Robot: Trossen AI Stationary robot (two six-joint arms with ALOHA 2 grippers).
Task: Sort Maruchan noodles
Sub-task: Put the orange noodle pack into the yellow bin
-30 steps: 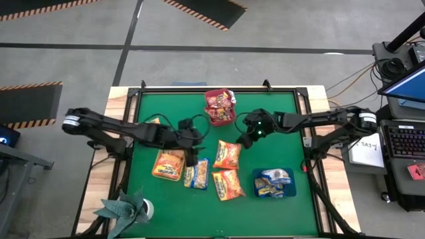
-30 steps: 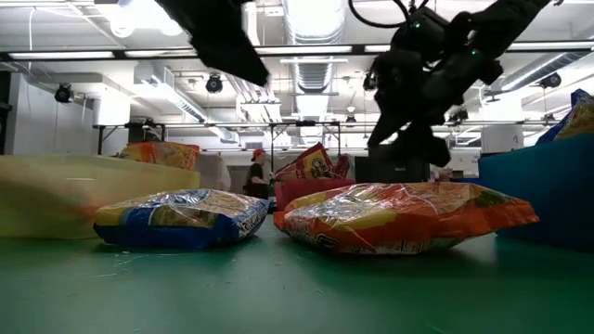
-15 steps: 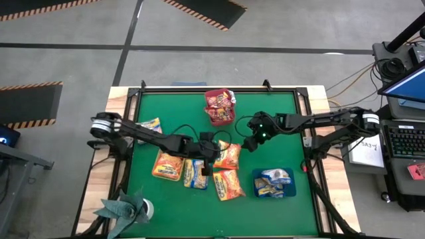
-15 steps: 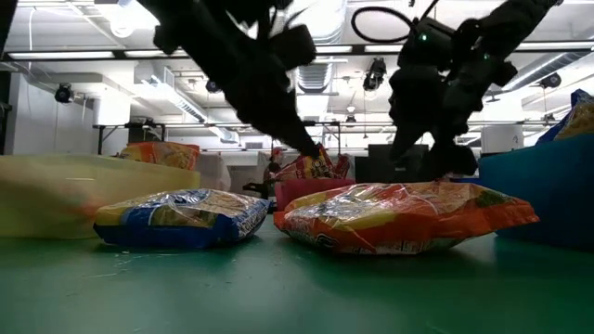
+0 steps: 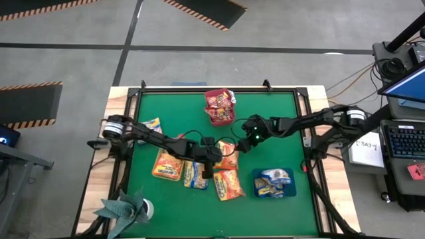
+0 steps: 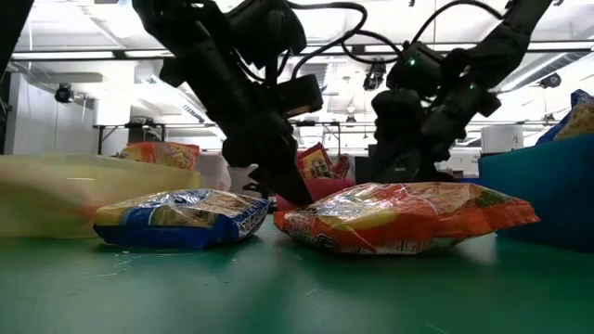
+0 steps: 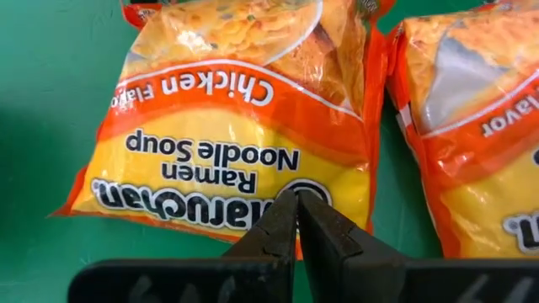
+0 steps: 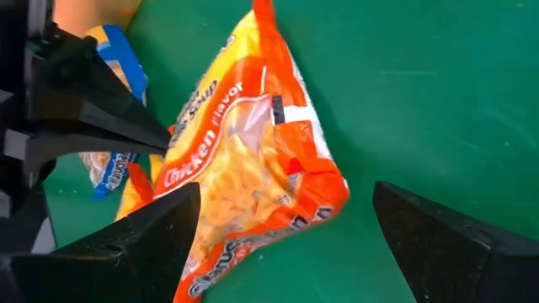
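My left gripper (image 7: pixel 296 210), fingers pressed together, touches the edge of the orange chicken packet (image 7: pixel 227 126) at frame centre; my right gripper (image 8: pixel 278 236) spreads wide above it.

Both arms are black, jointed, with silver-grey collars near the base. Thin black cables loop alongside. The right gripper (image 5: pixel 245 144) carries a green light.

A blue packet (image 6: pixel 181 217) and an orange packet (image 6: pixel 404 215) lie side by side beneath two dark arms.
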